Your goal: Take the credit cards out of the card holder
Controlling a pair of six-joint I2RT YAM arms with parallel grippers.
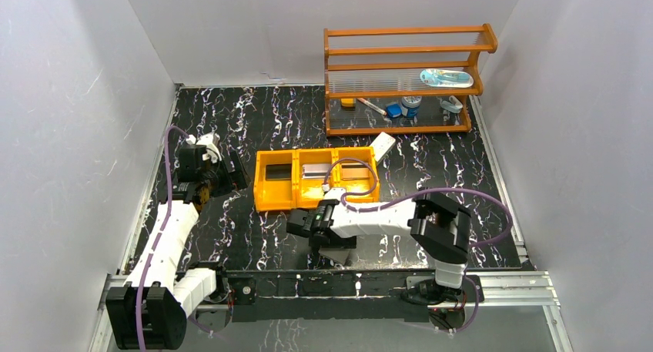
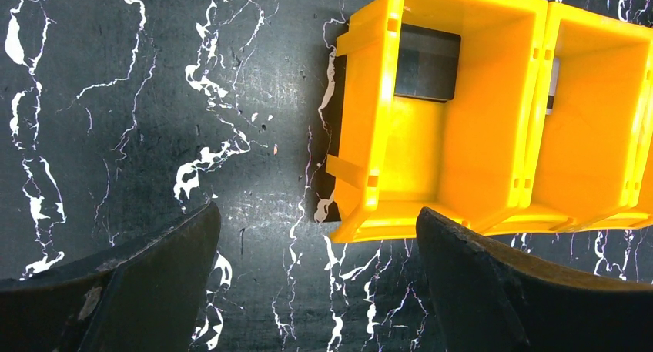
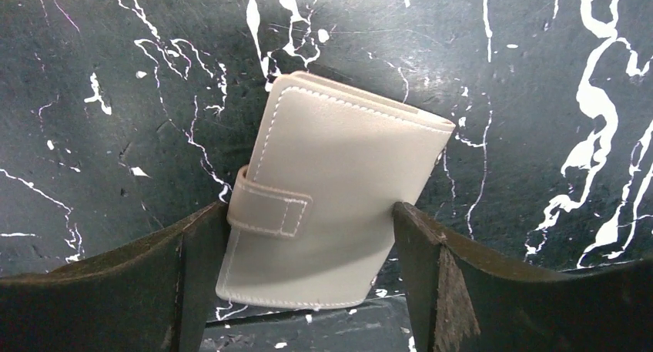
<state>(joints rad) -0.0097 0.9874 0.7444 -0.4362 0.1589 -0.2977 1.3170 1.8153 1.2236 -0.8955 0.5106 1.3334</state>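
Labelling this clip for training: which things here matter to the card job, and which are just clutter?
Job: card holder, right gripper, dark card, silvery card, brownish card, orange tray holding them.
Clutter: white box, wooden rack.

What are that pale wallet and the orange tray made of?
Wallet: it looks like leather or faux leather, pale grey with a smooth, soft sheen. White stitching runs along its edges and strap. Whether it is real or synthetic cannot be told. Tray: moulded hard plastic, glossy orange-yellow. Its walls catch the light and show moulded ribs and slots.
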